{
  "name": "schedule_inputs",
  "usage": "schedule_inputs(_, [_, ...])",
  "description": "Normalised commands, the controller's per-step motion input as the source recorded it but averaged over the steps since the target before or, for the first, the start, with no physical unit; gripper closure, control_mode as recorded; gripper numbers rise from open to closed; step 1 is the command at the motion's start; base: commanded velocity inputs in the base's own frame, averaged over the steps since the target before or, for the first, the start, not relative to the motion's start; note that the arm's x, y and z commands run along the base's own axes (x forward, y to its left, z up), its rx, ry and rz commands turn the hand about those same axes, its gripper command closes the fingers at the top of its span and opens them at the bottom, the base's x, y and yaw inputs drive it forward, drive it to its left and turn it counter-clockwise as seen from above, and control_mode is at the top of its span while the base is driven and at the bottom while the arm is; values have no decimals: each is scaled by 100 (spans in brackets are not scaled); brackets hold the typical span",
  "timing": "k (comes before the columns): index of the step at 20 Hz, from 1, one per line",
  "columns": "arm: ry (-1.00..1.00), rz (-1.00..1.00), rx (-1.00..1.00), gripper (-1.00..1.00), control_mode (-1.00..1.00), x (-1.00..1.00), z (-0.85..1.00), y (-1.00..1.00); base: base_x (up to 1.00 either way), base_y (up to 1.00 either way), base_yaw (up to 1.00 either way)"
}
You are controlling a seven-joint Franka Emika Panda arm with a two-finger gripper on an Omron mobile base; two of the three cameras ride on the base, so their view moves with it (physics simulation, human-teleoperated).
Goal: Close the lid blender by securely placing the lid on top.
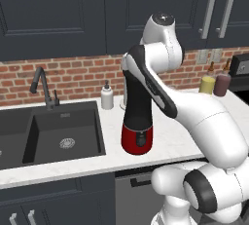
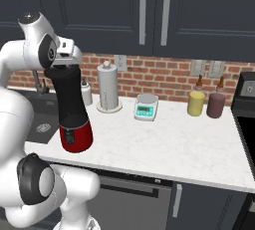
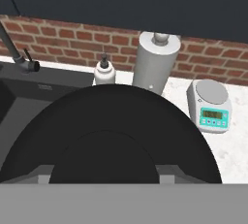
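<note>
Hand view: soap dispenser (image 3: 104, 72), paper-towel roll (image 3: 154, 63), scale (image 3: 210, 104) behind lid (image 3: 111, 136).

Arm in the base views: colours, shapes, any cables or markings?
Glossy white rounded shells on the arm, with dark grey to black bands and caps at the joints. A round grey cap tops the upper joint. No cables visible, but a small marking on the upper arm. The pincer area looks white with dark parts.
</note>
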Motion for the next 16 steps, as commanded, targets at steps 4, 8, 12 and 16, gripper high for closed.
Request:
schedule_inputs(4, [0, -1, 4, 100, -100, 21, -9, 0, 0, 0, 0])
schedule_inputs(8, [0, -1, 4, 100, -100, 22, -6, 0, 0, 0, 0])
schedule_inputs(12, [-1, -1, 4, 100, -100, 20, -4, 0, 0, 0, 0])
schedule_inputs(16, [-1, -1, 5, 100, -100, 20, -5, 0, 0, 0, 0])
